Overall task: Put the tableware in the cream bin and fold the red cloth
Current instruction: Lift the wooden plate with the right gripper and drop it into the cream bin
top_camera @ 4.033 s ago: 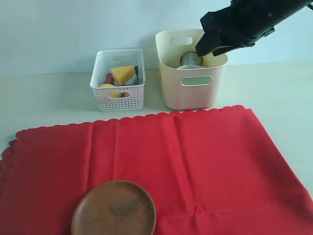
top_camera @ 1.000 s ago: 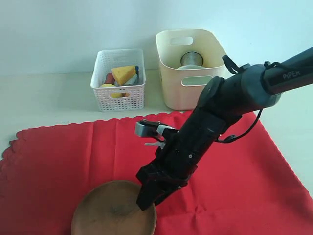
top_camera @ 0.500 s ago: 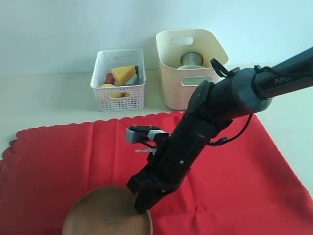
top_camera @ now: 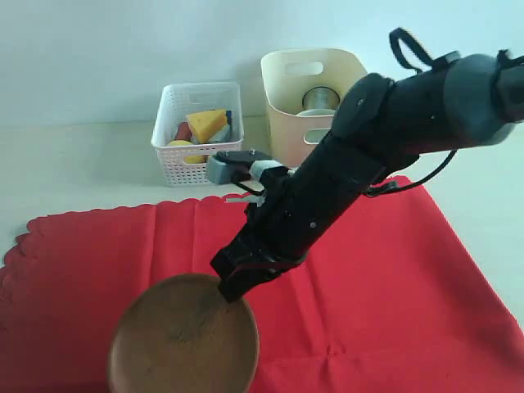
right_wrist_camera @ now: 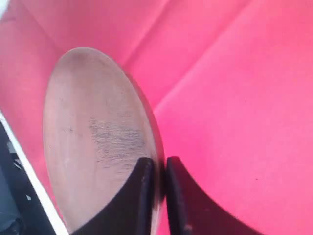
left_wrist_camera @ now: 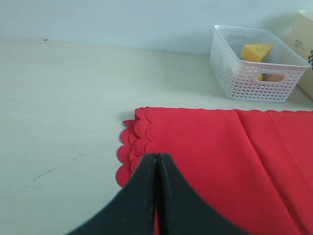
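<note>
A pale table [top_camera: 82,164] stands in front of a plain light wall, and the big red cloth [top_camera: 393,270] lies spread over its near part. At the near left of the cloth is the round wooden plate [top_camera: 180,340]. The right gripper [right_wrist_camera: 159,171] pinches the plate's far right rim, one finger on each side of the edge, and the plate looks tipped up a little. The plate is stiff and probably light, but smooth, so it could slip or swing. A deep hold on the rim seems best. The left gripper [left_wrist_camera: 156,166] has its fingers pressed together on nothing, by the cloth's wavy edge. The cloth is soft and floppy, so its corners look good to grab. Far back, the white basket [top_camera: 198,155] on the left holds a toy cheese wedge [top_camera: 206,123]. To its right, the cream bin [top_camera: 315,155] has the steel cup [top_camera: 321,100] inside.
</note>
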You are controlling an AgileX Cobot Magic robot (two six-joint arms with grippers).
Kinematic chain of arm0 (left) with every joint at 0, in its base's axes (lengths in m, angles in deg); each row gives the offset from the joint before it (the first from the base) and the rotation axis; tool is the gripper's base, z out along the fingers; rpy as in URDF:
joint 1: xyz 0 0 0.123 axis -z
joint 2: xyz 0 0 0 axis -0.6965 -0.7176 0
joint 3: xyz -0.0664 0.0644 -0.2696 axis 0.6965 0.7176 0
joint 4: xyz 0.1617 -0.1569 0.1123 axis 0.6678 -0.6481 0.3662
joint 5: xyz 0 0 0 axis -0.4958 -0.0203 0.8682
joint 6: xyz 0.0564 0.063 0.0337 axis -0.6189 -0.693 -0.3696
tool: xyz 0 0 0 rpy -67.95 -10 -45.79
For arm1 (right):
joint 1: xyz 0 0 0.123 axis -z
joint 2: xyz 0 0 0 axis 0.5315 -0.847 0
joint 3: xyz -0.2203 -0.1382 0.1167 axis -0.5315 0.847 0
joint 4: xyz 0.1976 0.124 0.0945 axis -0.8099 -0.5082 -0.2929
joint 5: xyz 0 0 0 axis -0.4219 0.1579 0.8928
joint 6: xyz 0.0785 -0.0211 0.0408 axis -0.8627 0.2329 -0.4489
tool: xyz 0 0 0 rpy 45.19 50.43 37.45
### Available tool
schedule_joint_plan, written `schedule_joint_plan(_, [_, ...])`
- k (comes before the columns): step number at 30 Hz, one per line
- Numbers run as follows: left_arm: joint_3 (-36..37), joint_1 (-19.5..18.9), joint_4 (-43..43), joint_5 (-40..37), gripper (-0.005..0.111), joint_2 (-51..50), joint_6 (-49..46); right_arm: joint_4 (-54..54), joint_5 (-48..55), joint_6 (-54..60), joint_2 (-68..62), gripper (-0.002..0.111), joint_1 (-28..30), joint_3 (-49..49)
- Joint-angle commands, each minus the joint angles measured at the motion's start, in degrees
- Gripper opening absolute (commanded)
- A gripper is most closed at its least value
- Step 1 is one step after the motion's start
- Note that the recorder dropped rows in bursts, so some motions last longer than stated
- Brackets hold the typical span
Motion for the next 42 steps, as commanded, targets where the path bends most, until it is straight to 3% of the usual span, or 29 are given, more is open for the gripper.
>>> schedule_joint_plan(1, [0.13,-0.15,0.0,0.44,0.001,0.33,0.0,0.32,0.29,-0.72,4.62,0.0,-0.05,-1.16])
schedule_joint_plan(18, [0.13,-0.15,0.0,0.44,0.001,0.33,0.0,11.11,0.65,-11.29,11.27,0.0,1.61,-15.84])
schedule_joint_plan(31, [0.13,-0.15,0.0,0.44,0.001,0.33,0.0,11.21,-2.35,-12.35,9.04,0.0,17.34,-30.96])
schedule_joint_plan(42, [0.13,-0.15,0.0,0.44,0.001,0.33,0.0,10.72,-7.71,-16.16,-10.23,0.0,28.82,-47.11])
